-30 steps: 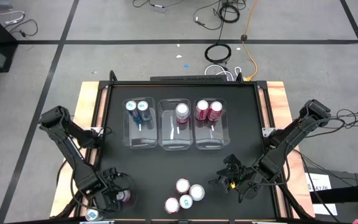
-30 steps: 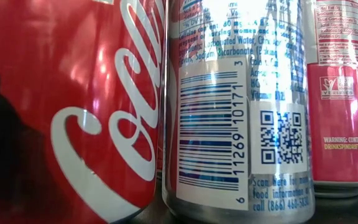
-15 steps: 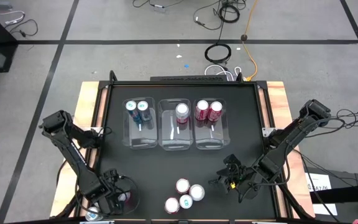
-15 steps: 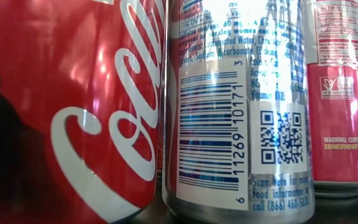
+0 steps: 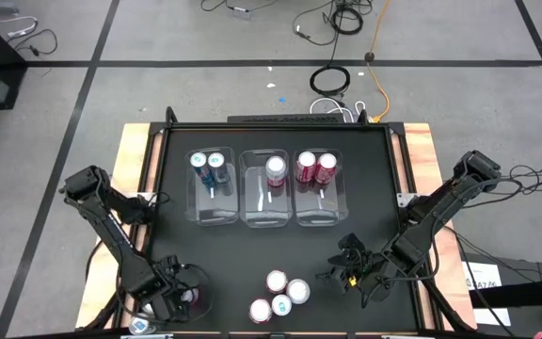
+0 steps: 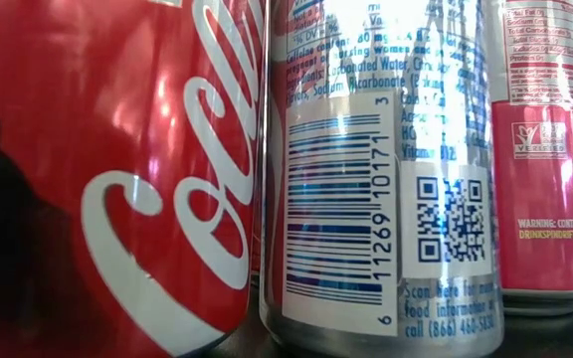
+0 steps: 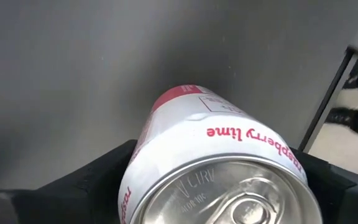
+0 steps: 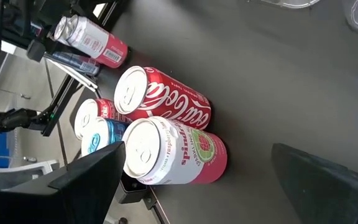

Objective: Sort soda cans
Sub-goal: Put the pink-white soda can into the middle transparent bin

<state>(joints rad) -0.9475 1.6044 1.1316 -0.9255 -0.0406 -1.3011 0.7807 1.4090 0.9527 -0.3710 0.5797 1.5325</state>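
In the left wrist view a pink-and-white soda can [image 7: 216, 162] sits between my left gripper's [image 7: 213, 186] fingers, shut on it. The high view puts this can [image 5: 188, 298] near the table's near left corner. Several loose cans [image 5: 278, 295] stand upright in a cluster at the near edge. My right gripper [image 5: 344, 270] is open just right of them and touches nothing. Its wrist view shows the red cola can [image 8: 166, 102] and a pink-and-white can [image 8: 176, 152] ahead of the fingers. The low view is filled by a red can [image 6: 117, 179] and a barcoded can [image 6: 381, 169]. My left gripper pinches the pink-and-white can's upper body [image 7: 166, 134], just below the silver top, one finger [image 7: 95, 180] on each side. The fingers come from above, slanting down. The can stands about upright in the hold; I cannot tell whether its base touches the table.
Three clear bins sit in a row at the table's far middle: the left one [image 5: 199, 209] holds two teal cans, the middle one [image 5: 263, 209] one pink-and-white can, the right one [image 5: 332, 209] two dark red cans. A teal-topped can [image 5: 139, 326] sits at the near left corner.
My left gripper has shifted a little toward the table's near edge, keeping the pink-and-white can between its fingers. My right arm and the cluster of cans have kept still.
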